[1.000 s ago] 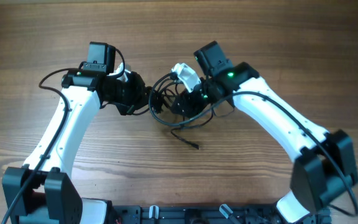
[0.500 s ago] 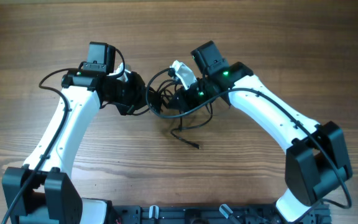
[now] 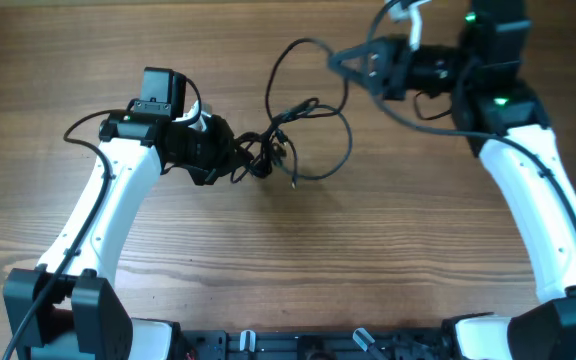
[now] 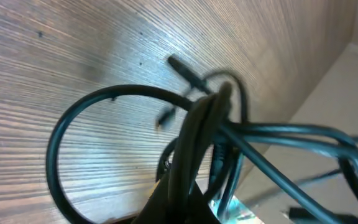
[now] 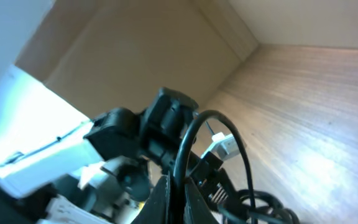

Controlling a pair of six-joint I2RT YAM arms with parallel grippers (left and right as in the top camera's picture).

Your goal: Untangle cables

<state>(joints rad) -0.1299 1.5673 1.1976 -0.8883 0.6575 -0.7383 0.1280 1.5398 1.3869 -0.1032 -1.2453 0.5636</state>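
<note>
Black cables (image 3: pixel 265 155) span the wood table (image 3: pixel 268 270) between both claws; left gripper (image 3: pixel 236 160) pinches the knot, right gripper (image 3: pixel 346 58), clamped on one loop, has swung away, drawing the tangle open.

One wooden bench (image 3: pixel 368 270). Two white arms: left arm (image 3: pixel 108 200), right arm (image 3: pixel 543 200). Two tools: left tool (image 3: pixel 236 160), right tool (image 3: pixel 338 58). One tangle of thin black cables (image 3: pixel 313 125); exact number of cables inside it not possible to tell. One free plug end (image 3: pixel 293 184) visible at the tangle's lower edge.
</note>
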